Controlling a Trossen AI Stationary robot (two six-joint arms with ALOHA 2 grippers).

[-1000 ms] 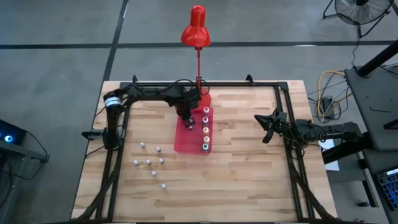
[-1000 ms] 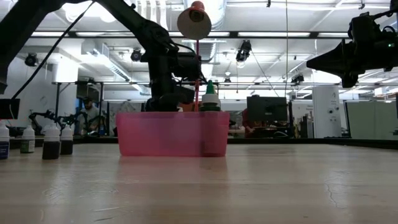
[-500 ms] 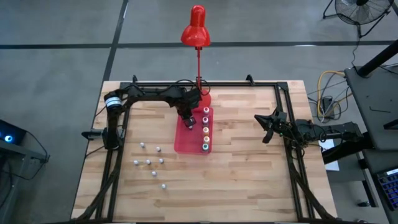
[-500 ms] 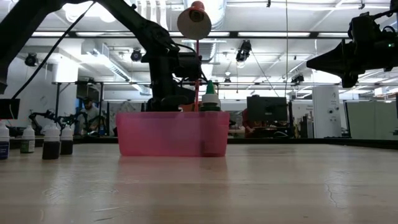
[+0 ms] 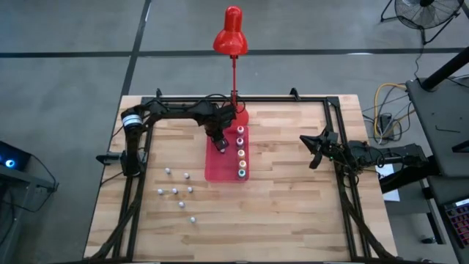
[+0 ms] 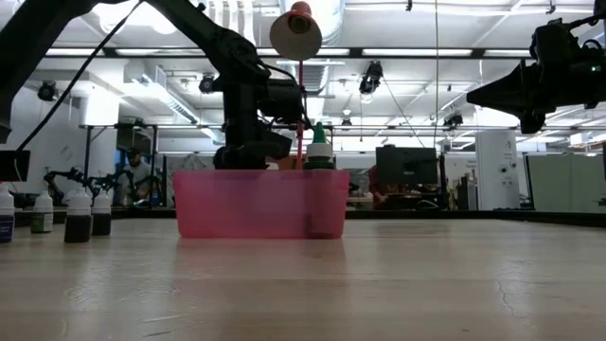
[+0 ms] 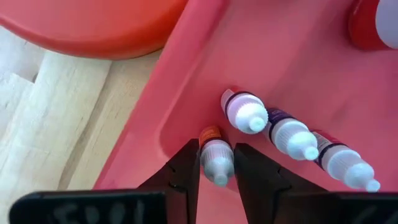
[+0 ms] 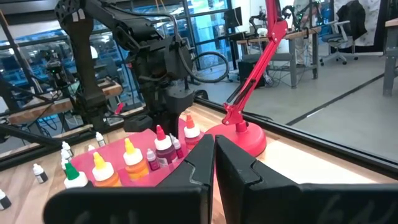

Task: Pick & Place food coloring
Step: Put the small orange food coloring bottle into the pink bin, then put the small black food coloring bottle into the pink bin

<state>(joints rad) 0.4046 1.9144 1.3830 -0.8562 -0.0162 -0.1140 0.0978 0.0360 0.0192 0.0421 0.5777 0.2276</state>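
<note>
Loose small bottles are standing on the bench. Beyond, the left tool is straddling, slightly spread, a small orange-labelled bottle in the red tray beside capped bottles; the lamp behind. Right tool, pressed together, is hovering apart.

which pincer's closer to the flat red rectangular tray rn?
Left. The left pincer sits over the flat red rectangular tray at its far end, fingers either side of a small white-capped bottle. The right pincer hangs off to the tray's right, well clear.
</note>
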